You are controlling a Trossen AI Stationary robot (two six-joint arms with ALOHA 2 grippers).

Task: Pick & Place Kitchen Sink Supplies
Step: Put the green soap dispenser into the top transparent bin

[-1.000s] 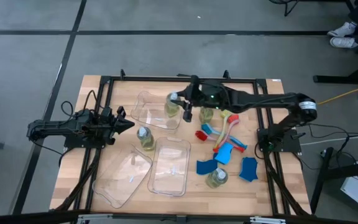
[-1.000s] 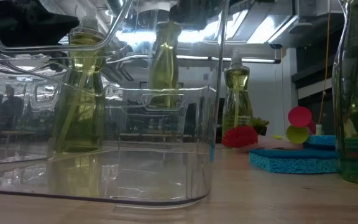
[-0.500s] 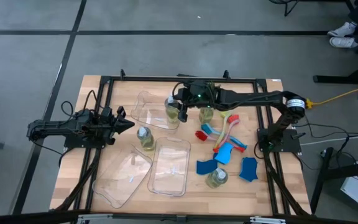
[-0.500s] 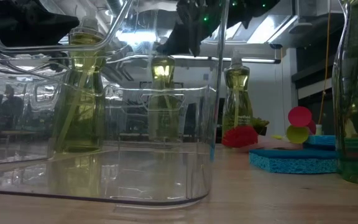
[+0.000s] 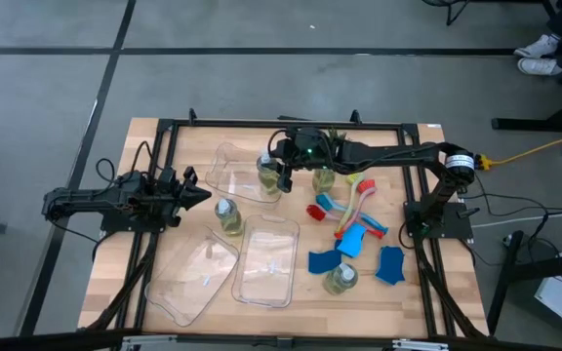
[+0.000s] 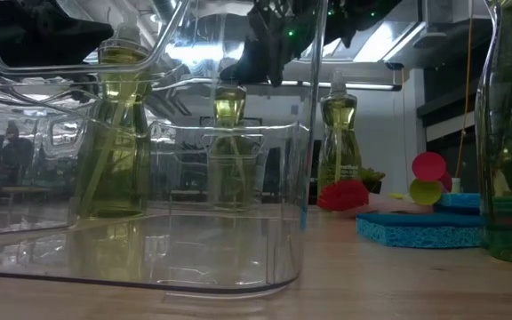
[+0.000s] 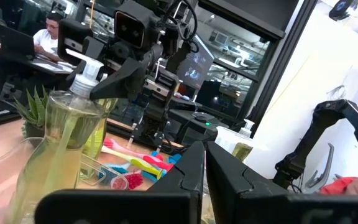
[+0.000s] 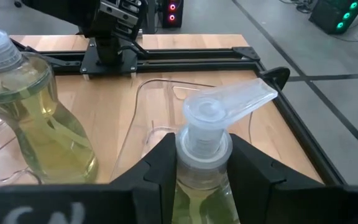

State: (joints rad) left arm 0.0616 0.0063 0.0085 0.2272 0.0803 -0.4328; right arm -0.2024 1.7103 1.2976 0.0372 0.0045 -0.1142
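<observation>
Counter of pale wood fills my overhead feed, with a black frame around it and both arms reaching in from the sides. Three clear trays lie on it: one at the back, and two side by side at the front, the left one angled and the right one lying straight.

My right arm stretches across the back of the counter, and its gripper sits at the back tray's right end. I see its fingers partly open and closed around the neck of a pump bottle, just under the clear pump head. The bottle stands upright with its base in or at the edge of that tray; I cannot tell which.

My left arm waits at the left side of the counter, its gripper closed tight with nothing in it.

A second pump bottle stands between the trays, a third just right of the held one, and a fourth near the front among the sponges. A small green plant sits at the back, partly under the right arm.

Blue sponge pieces lie right of the front trays: one beside the fourth bottle, one above it, one farther right. Brushes fan out behind them: a red one, a blue one and a yellow-green one, heads close together.
</observation>
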